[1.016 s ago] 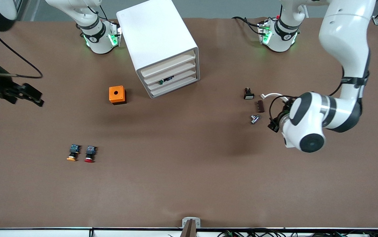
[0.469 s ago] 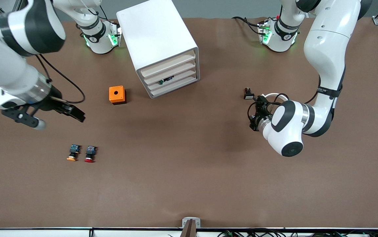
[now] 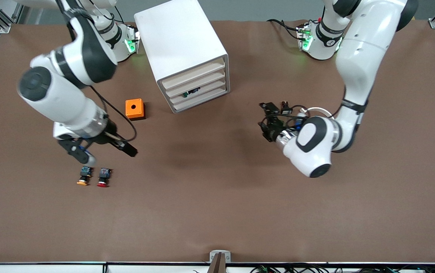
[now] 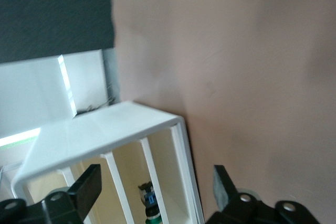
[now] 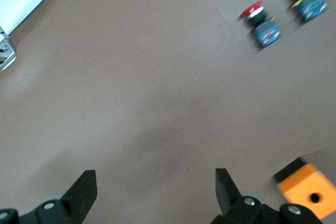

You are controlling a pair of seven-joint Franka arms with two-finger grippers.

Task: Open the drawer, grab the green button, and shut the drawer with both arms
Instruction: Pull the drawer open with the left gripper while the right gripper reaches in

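The white cabinet (image 3: 181, 45) stands near the arms' bases, its four beige drawer fronts pushed in. The green-capped button (image 3: 192, 91) shows in the third drawer (image 3: 206, 90) from the top. The left wrist view looks at the cabinet (image 4: 105, 129) and shows the button (image 4: 150, 206) in it. My left gripper (image 3: 266, 118) is open and empty, apart from the cabinet, toward the left arm's end; it shows open in the left wrist view (image 4: 155, 187). My right gripper (image 3: 128, 149) is open and empty over bare table beside the orange box; its wrist view (image 5: 156, 190) shows only table between the fingers.
An orange box (image 3: 135, 109) sits beside the cabinet, toward the right arm's end. A red-capped button (image 3: 103, 177) and an orange-capped button (image 3: 84, 177) lie nearer the front camera. A small black part (image 3: 286, 108) and a white curved handle (image 3: 318, 110) lie by the left gripper.
Both arms have swung in toward the middle. The right gripper came from the table's end to beside the orange box. The left gripper moved over the small parts toward the cabinet.
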